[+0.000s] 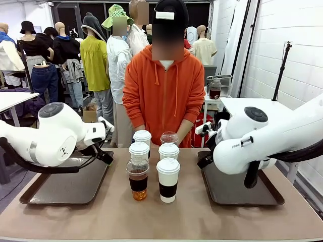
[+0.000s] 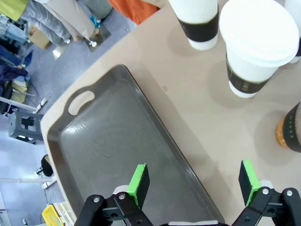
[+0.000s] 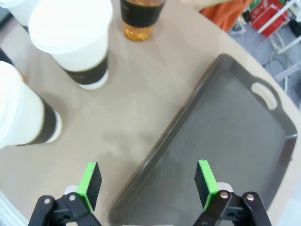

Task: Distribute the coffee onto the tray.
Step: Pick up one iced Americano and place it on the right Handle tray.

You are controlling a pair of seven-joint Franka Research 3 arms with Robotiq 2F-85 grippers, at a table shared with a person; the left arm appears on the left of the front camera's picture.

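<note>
The coffee [image 1: 168, 180], six lidded cups in two files of three, stands grouped at the middle of the table [image 1: 161, 219], between the left tray [image 1: 50, 194] and the right tray [image 1: 242, 194]. Neither tray carries a cup, so distribution is judged not yet begun. The central grouping appears meant to put every cup within either arm's reach. The left gripper [image 2: 194, 179] hangs over the inner rim of its tray, fingers pointing down, jaws spread wide and holding nothing. The right gripper [image 3: 146, 182] mirrors it above the other tray's inner rim, likewise wide apart and empty. A person [image 1: 164, 85] in orange stands at the far edge behind the cups.
</note>
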